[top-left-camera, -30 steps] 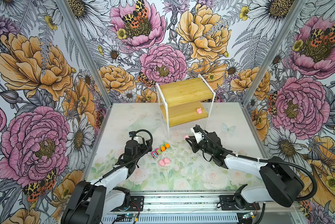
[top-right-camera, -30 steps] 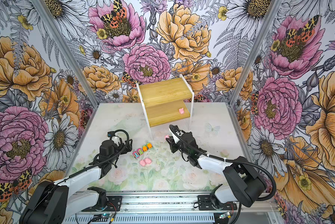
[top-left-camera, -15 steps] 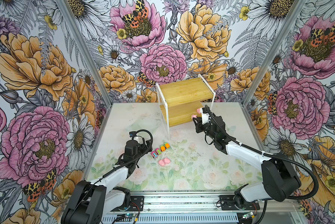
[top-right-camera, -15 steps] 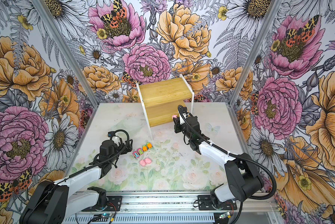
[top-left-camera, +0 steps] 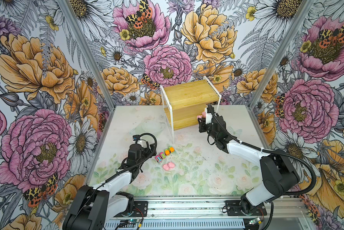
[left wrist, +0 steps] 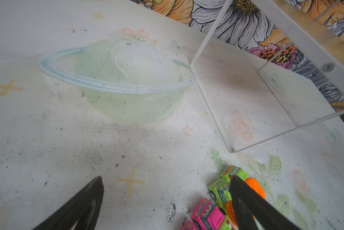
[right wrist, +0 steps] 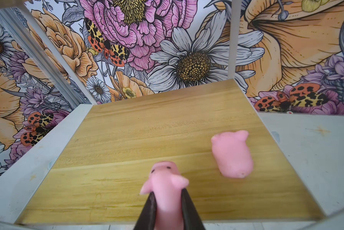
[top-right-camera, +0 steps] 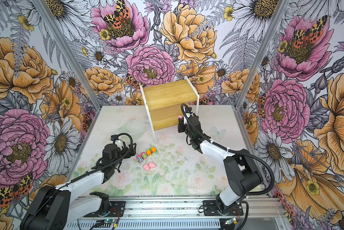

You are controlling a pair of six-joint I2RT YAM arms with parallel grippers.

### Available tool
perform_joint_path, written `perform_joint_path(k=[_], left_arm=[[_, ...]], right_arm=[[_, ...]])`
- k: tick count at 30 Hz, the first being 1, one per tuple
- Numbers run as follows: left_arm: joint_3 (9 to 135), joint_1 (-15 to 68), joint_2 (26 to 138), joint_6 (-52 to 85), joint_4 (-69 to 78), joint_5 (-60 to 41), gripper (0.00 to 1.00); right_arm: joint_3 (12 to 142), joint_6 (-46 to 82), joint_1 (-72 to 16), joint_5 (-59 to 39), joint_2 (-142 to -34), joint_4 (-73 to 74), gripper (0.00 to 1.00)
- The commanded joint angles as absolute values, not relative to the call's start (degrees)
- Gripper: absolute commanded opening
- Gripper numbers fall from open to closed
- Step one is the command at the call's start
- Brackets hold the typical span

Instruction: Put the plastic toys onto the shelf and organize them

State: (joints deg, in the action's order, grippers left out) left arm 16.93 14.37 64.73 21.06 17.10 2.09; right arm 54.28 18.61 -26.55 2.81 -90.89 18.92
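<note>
The bamboo shelf [top-left-camera: 189, 99] [top-right-camera: 167, 97] stands at the back of the mat. My right gripper [top-left-camera: 200, 119] [right wrist: 167, 192] is shut on a pink pig [right wrist: 163, 173], held just above the front of the lower board [right wrist: 147, 129]. A second pig [right wrist: 232, 155] lies on that board beside it. My left gripper [top-left-camera: 150, 147] [left wrist: 166, 185] is open low over the mat, with nothing between its fingers. Just beside one finger [left wrist: 245, 203] are orange-and-green cars [left wrist: 222, 189] [top-left-camera: 168, 150] and pink cars [left wrist: 207, 215] [top-left-camera: 160, 158]. Two pigs [top-left-camera: 168, 165] [top-right-camera: 149, 166] lie on the mat close to the cars.
Floral walls close in the mat on three sides. A metal rail [top-left-camera: 187, 207] runs along the front. The shelf's white front leg [top-left-camera: 172, 127] stands just behind the cars. A planet print [left wrist: 123, 79] marks the mat ahead of the left gripper.
My right gripper has carried the pink pig from low over the middle of the mat up and back to the shelf's lower board. The left arm has not moved.
</note>
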Motion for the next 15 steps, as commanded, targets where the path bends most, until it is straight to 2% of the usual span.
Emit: perform_joint_path(k=[1, 15], left_arm=[[17.93, 13.86, 64.03, 20.93, 17.2, 1.49, 0.99], [17.9, 13.86, 64.02, 20.89, 17.26, 1.66, 0.99]], right_arm=[[57.21, 19.69, -27.68, 5.09, -92.65, 19.54, 0.21], [61.07, 20.45, -28.61, 6.56, -97.72, 19.07, 0.21]])
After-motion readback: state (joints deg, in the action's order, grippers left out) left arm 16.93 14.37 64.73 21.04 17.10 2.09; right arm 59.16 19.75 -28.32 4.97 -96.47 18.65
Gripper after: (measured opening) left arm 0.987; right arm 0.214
